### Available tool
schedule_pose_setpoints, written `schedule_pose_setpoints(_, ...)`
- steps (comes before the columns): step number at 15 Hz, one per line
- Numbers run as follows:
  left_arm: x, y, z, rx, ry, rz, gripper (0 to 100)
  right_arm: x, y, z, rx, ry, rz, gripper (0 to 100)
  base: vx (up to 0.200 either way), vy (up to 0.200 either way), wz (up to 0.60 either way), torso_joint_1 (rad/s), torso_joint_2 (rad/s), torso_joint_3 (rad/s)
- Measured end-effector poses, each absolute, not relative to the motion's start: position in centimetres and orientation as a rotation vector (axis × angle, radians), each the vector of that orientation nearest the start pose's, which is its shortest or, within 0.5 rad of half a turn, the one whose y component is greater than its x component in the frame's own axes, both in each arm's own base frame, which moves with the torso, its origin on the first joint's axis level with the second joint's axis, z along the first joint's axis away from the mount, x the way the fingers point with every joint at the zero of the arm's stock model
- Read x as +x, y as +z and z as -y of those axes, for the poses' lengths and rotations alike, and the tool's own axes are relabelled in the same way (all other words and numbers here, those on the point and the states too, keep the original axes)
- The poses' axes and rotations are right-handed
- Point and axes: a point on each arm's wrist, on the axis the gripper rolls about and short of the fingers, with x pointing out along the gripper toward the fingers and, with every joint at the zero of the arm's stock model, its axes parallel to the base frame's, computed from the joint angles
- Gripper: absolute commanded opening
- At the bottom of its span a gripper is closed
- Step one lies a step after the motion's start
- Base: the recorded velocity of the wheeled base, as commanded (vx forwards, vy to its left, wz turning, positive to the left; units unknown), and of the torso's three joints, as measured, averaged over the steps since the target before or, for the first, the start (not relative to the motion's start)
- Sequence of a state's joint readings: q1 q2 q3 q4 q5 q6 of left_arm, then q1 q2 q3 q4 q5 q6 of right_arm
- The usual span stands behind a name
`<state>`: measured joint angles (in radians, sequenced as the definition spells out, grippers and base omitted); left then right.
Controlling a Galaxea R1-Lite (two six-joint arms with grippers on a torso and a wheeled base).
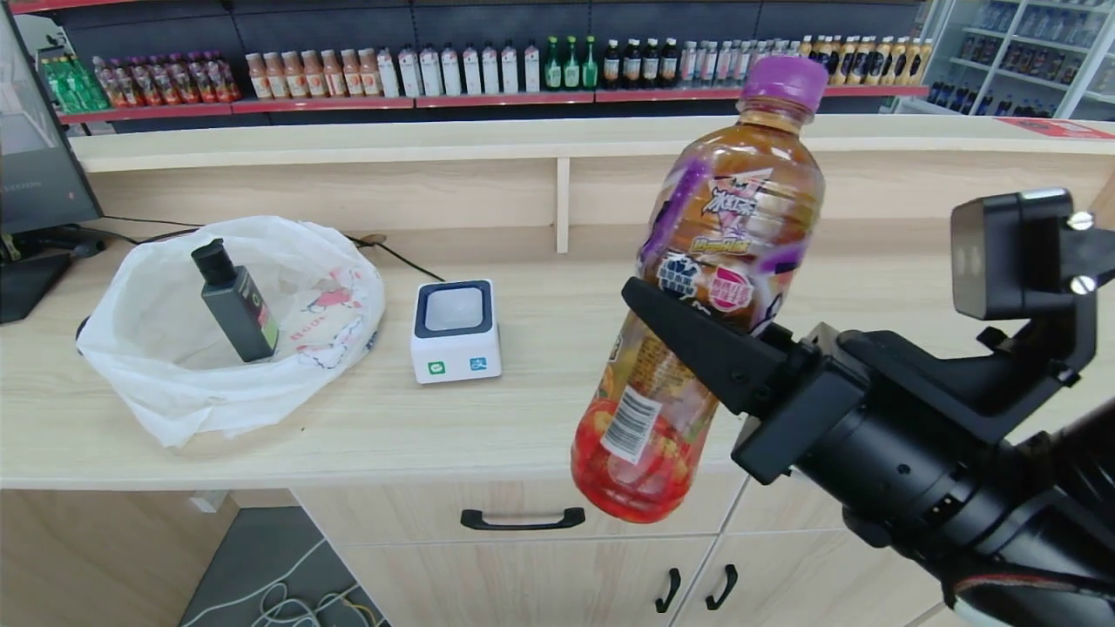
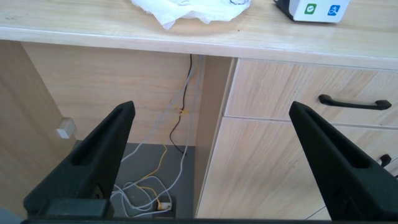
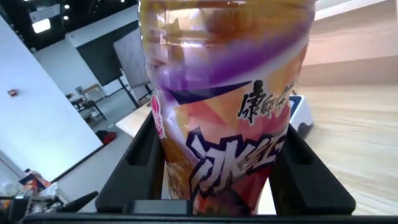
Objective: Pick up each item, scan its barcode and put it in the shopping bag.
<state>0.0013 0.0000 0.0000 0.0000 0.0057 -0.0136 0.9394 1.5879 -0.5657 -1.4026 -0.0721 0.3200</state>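
My right gripper [image 1: 710,340] is shut on a drink bottle [image 1: 697,287] with a purple cap, held tilted in the air above the counter's front edge, to the right of the scanner; its barcode faces down and toward me. The bottle [image 3: 227,106] sits between both fingers [image 3: 134,165]. A white barcode scanner [image 1: 456,331] stands mid-counter. To its left a white shopping bag [image 1: 165,366] lies open with a dark green bottle [image 1: 235,300] leaning inside. My left gripper [image 2: 211,162] hangs open a little above counter height, in front of the cabinet, with nothing between its fingers.
A monitor [image 1: 39,157] stands at the far left of the wooden counter [image 1: 540,409]. A raised ledge [image 1: 557,139] runs behind it, with shelves of bottles beyond. Drawers with black handles [image 1: 523,521] sit under the counter; cables [image 2: 168,168] hang in the open bay.
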Motion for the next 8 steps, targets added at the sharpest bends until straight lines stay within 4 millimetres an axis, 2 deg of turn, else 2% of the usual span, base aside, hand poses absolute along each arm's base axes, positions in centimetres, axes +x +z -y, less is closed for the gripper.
schedule_pose_setpoints(4, -2.3, 7.5, 0.0, -0.014, 0.007, 0.0, 100, 15.0, 21.8, -22.9, 0.613, 0.977, 0.092, 0, 0.0, 0.0, 0.0, 0.0, 0.0, 0.0)
schedule_pose_setpoints(8, -2.3, 7.5, 0.0, -0.014, 0.007, 0.0, 100, 16.0, 21.7, -24.9, 0.73, 1.017, 0.142, 0, 0.0, 0.0, 0.0, 0.0, 0.0, 0.0)
